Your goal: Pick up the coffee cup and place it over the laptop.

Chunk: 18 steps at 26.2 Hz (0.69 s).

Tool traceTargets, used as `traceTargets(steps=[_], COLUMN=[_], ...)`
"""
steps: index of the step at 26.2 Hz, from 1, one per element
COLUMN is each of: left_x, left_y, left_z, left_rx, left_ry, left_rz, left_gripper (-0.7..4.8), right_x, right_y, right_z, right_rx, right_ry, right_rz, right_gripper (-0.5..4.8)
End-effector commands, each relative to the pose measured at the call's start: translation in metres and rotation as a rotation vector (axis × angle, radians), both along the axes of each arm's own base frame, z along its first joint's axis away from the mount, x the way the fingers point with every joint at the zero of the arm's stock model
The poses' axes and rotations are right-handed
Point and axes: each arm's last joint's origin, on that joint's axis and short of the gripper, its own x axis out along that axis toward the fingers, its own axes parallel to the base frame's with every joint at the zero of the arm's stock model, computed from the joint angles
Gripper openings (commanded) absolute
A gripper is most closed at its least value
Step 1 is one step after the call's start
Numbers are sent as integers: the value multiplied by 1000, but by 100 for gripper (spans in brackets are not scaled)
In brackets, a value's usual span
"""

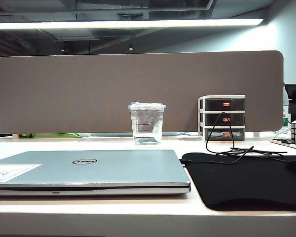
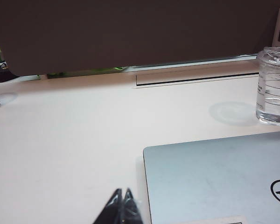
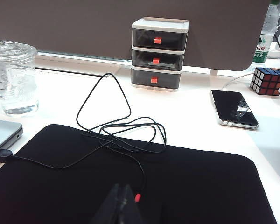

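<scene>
Left gripper (image 2: 122,205): fingertips pressed together into a single dark point, holding nothing. It sits low at the near edge of the desk, just left of the laptop's left edge; this reads as a parked pose with no approach begun. Not seen in the exterior view.

Right gripper (image 3: 122,201): fingertips likewise pressed together, holding nothing. It sits low over the near part of the black mat (image 3: 200,186), with a red-tipped cable end just beside it. Also parked, by the look of it.

Laptop (image 1: 89,168): silver-grey, lid shut and flat, logo up, near left on the desk (image 1: 138,217), with a white sticker at its near left corner. The shut lid gives a broad level landing surface.

Coffee cup (image 1: 147,123): clear, lidded, upright on the desk just beyond the laptop's far edge, near the middle, apart from both grippers. It appears partly filled with clear liquid, hence liable to spill if tipped.

Black cable (image 3: 116,126): looped loosely over the mat's far edge, one end plugged into the laptop's right side.

Small drawer unit (image 3: 158,53): three tiers, far right, against the grey partition (image 1: 138,89).

Phone (image 3: 233,108), puzzle cube (image 3: 267,80), bottle (image 3: 269,32): far right, well clear of the cup.

Status: pick not yet started; either gripper must spread its fingers before reaching for the cup.
</scene>
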Motion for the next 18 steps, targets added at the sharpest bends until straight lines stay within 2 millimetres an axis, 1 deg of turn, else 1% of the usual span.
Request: traceTargets(steps=[1, 13, 17, 18], left_x=[0, 0, 0, 0], left_y=[0, 0, -1, -1], left_z=[1, 1, 2, 2], left_rx=[-3, -5, -6, -33], left_ry=[-7, -12, -16, -19], left_rz=[-3, -4, -34, -52], left_gripper=[-5, -5, -5, -5], right_x=[0, 0, 0, 0], right_y=[0, 0, 0, 0], right_z=[0, 0, 0, 0], right_rx=[-3, -3, -3, -3], right_ry=[-17, -17, -17, -17], right_rz=[0, 1, 3, 3], right_gripper=[-6, -6, -6, -6])
